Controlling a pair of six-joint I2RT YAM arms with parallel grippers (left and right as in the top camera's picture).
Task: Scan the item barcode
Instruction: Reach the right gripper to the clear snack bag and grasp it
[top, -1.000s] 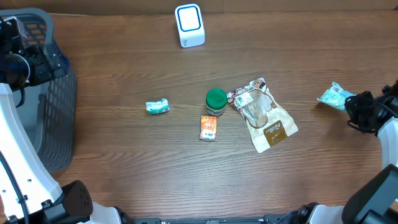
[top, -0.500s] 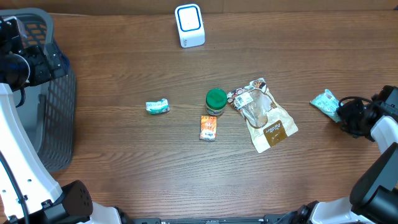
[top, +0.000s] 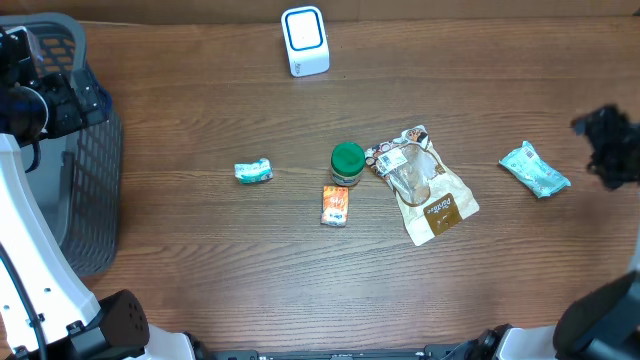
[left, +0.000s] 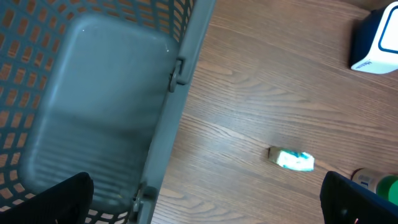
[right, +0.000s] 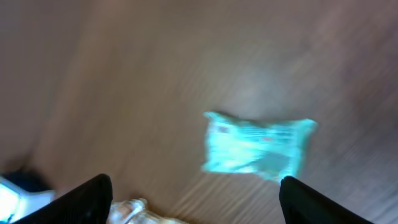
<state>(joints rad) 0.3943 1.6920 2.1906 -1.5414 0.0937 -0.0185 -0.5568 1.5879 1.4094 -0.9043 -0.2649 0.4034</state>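
Right tool (right: 194, 190) is spread wide with nothing between its fingers. In the right wrist view the teal packet (right: 258, 146) lies flat on the bench (top: 200, 270), clear of both fingertips. From overhead, that packet sits alone at the right edge of the frame, with the blurred right arm just beyond it.

The scanner (top: 305, 40) stands at top centre, and nothing is in front of it. Mid-frame holds a cluster: the small teal sachet (top: 253, 172), the green-lidded jar (top: 347, 163), the orange packet (top: 336, 205) and the brown pouch (top: 425, 185). None of them is being gripped.

Left tool (left: 199, 202) is gaping wide too, hanging empty over the grey basket (top: 95, 180) at the left edge. As far as the wrist view shows, the basket has nothing in it.

My read is that no scan is underway right now. I can't tell whether the lone teal packet has had its turn. The four in the middle look untouched, so most of the job appears to lie ahead.
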